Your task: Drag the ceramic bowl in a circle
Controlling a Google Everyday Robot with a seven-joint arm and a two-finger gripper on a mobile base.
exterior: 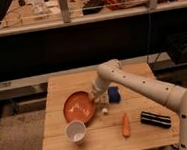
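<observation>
**Desk:** Camera view, where do you stand on the circle?

**Operator:** My gripper [95, 95] is just left of the frame's centre, down at the right rim of the ceramic bowl [78, 106]. They look to be in contact. It is shut, but I can't tell whether it is clamped on the rim. The bowl lies on the wooden table [58, 87], left of centre and just above the white cup [76, 131]. I judge the drag to be engaged. One frame can't tell me how much of the loop is traced, so I count the whole circle as left to finish.

**Desk:** And the count?

**Operator:** One of each. There's one bowl and one cup. One carrot [125, 125] is at lower centre and one blue block [113, 94] is just right of the gripper. One black oblong item [155, 119] lies lower right, and one small pale bit [105, 110] below the gripper is too small to name. My arm [138, 87] comes in from the right.
</observation>
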